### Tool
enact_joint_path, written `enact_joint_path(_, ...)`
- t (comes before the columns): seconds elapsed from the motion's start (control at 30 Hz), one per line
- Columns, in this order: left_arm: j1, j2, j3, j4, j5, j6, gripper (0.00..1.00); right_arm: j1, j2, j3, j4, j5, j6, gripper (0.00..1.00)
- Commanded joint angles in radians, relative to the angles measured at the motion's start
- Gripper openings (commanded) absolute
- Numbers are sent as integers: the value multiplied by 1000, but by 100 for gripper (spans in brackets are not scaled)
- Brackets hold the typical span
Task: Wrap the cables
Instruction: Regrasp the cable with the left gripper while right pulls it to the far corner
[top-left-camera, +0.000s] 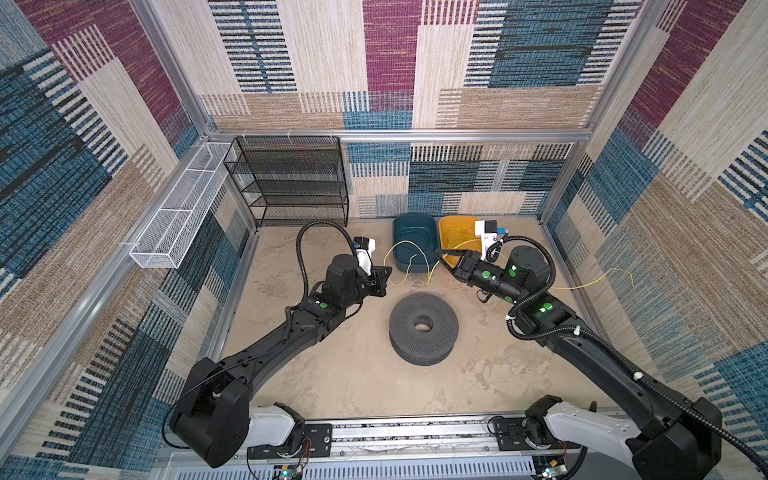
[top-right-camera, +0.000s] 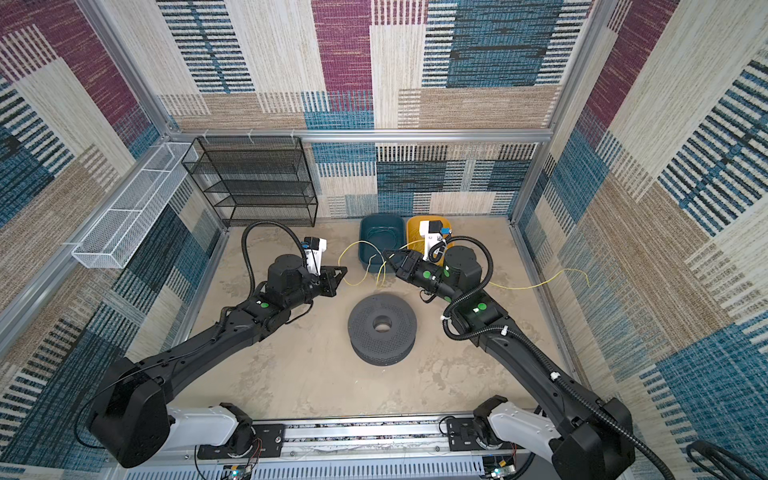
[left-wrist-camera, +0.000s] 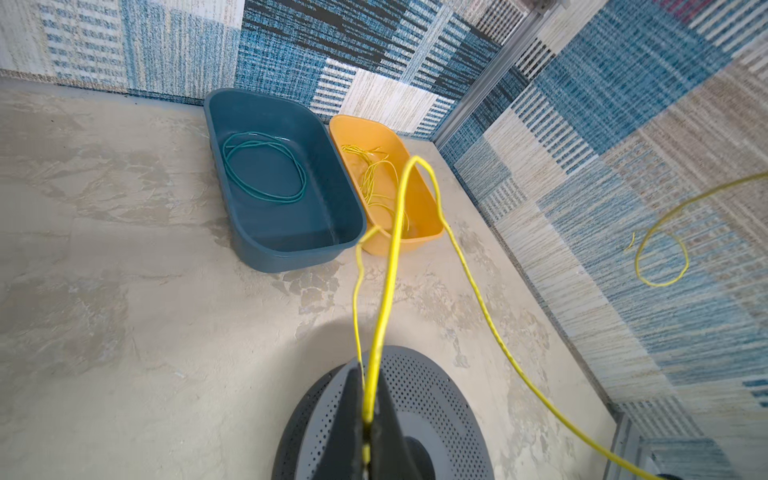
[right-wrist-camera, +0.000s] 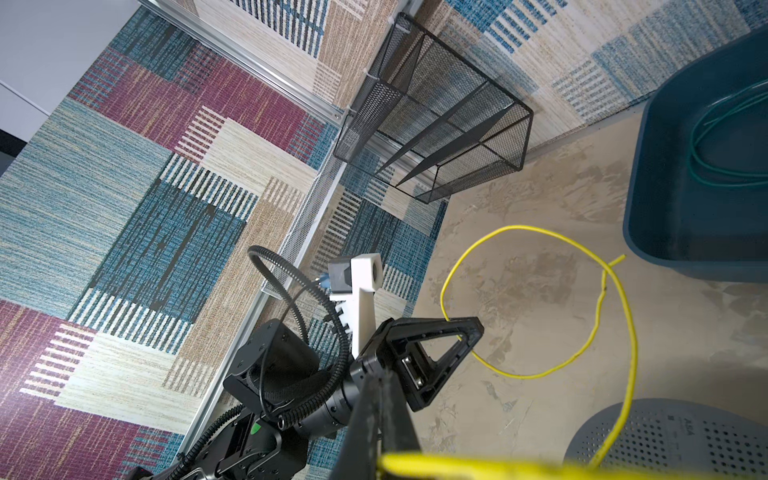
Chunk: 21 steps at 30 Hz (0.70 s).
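While the yellow cable (left-wrist-camera: 384, 299) is being pinched in the closed jaws of the left gripper (top-left-camera: 384, 276), just behind the grey spool (top-left-camera: 403, 324), a loop is arching upward from the jaws. The same cable is being clamped by the right gripper (top-left-camera: 442, 254), behind the spool's right edge. Both arms are being held stretched forward, grippers facing each other, apart. The cable's tail is trailing right of the spool.

We count one teal tub (top-left-camera: 409, 266), one yellow tub (top-left-camera: 448, 222), one grey spool (top-left-camera: 403, 332), one black rack (top-left-camera: 291, 183), one white basket (top-left-camera: 166, 237).
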<state>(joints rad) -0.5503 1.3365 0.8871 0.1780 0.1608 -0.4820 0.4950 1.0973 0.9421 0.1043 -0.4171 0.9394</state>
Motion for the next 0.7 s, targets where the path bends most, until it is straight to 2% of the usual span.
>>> enact_joint_path(0.0,3,-24,-18,5,-42,41,0,-7,2,60,-25,63,-64,0)
enact_joint_path(0.17,6,-92,-80,-64,-89,70,0,-110,68,221,-68,89,-133,0)
enact_joint_path(0.3,10,-185,-131,-138,-103,60,0,-254,157,345,-63,59,-128,0)
enact_joint_path(0.43,10,-282,-156,-261,-105,58,0,-344,246,480,-83,81,-136,0)
enact_joint_path(0.67,9,-411,-191,-473,-9,48,0,-445,348,636,-90,98,-91,0)
